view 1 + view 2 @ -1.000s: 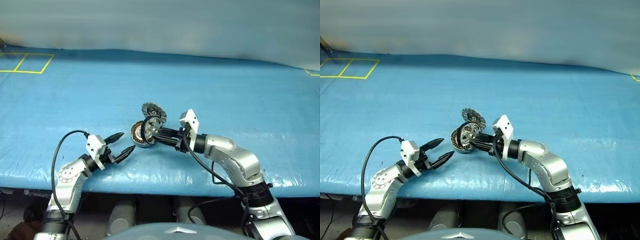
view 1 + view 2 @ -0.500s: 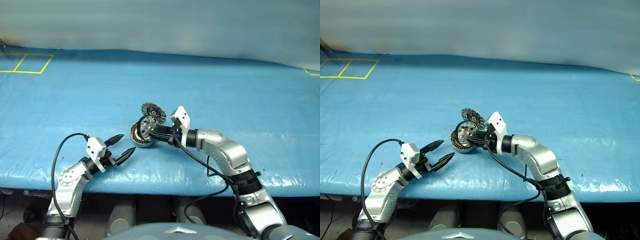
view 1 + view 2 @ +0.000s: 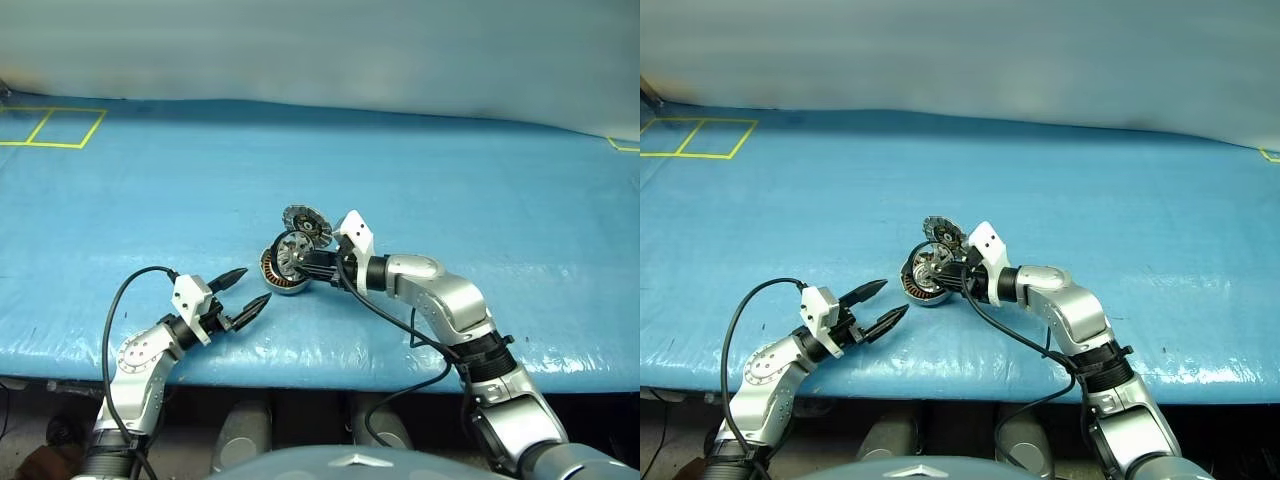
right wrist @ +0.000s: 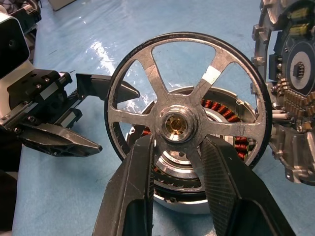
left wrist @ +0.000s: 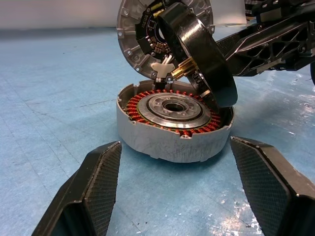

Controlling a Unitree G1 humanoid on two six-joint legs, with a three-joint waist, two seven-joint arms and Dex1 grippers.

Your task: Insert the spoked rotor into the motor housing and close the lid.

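Both jaws were visible over the blue table. On the right gripper the jaws were clamped on the rotor: the two black fingers pressed the silver hub from either side, and the spoked face was turned toward that gripper. The rotor stood on edge, tilted, just past the fingertips and above the housing, with its dark rim low over the cup's far side; whether the rim touched the cup I could not tell.

The housing sat on the table directly ahead of the left gripper, between the lines of its two fingers but beyond their tips, not touching them. Its copper windings and silver hub lay uncovered. The lid stood up open behind the housing, at its far rim, farther from the left jaws than the rotor was.

The left jaws were spread wide and held nothing; they pointed toward the housing from close by.
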